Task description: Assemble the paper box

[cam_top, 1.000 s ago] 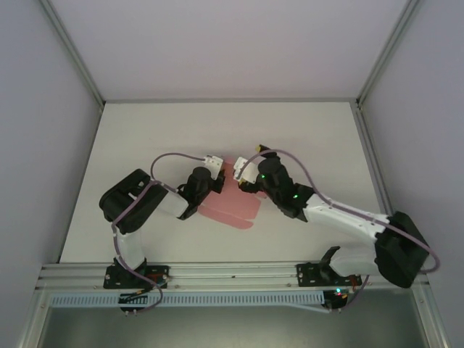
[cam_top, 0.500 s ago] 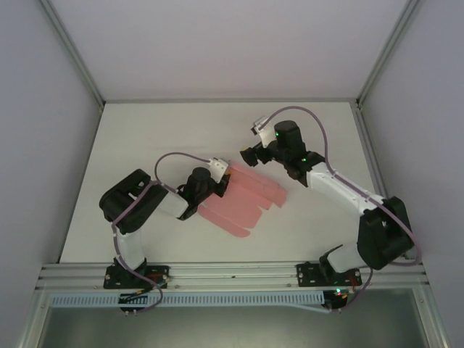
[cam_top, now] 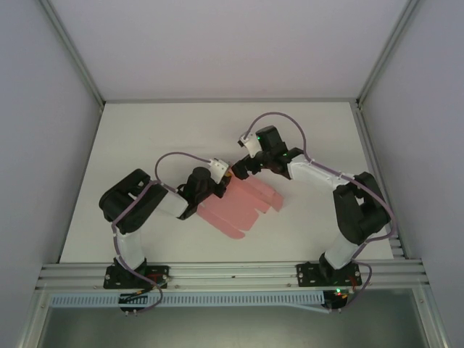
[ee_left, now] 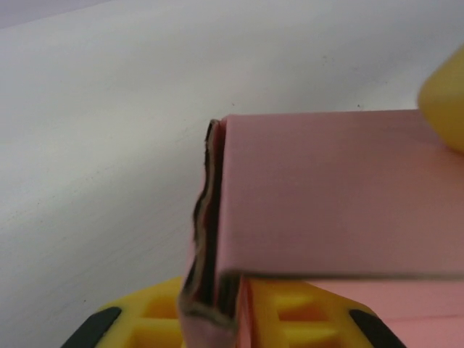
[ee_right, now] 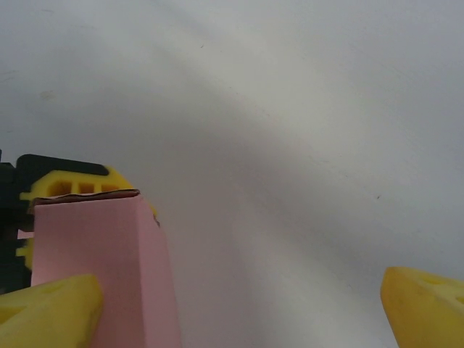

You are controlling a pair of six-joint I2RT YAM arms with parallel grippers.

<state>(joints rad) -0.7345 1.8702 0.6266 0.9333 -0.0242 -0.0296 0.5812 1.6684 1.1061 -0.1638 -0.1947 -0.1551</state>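
- Reaching from its base at the near left corner of the table (cam_top: 145, 138), the left arm (cam_top: 138, 203) bends toward 2 o'clock and ends near the table's middle.
- The left gripper (cam_top: 222, 178) sits at the 10 o'clock corner of the pink card. In the left wrist view its yellow fingers (ee_left: 158, 313) stand narrow, close on either side of the card's crumpled, layered edge, pinching it.
- The paper box (cam_top: 243, 204) lies near the middle of the table, partly folded. Its rounded flaps (cam_top: 250, 214) fan out flat toward 4 and 5 o'clock, while at the gripped end a raised panel (ee_left: 333, 192) stands up off the white surface.
- In the right wrist view that panel rises at 8 o'clock in the picture, with a yellow finger of the left gripper showing behind its top edge.
- The right gripper (cam_top: 241, 167) hovers at the card's 12 o'clock edge, just beside the left gripper. Its jaws are spread wide and hold nothing. One finger is touching or just beside the panel, I cannot tell which, and the other is well apart over bare table.
- The right arm (cam_top: 348, 210) rises from its base at the near right, and its forearm runs back toward 9 o'clock.
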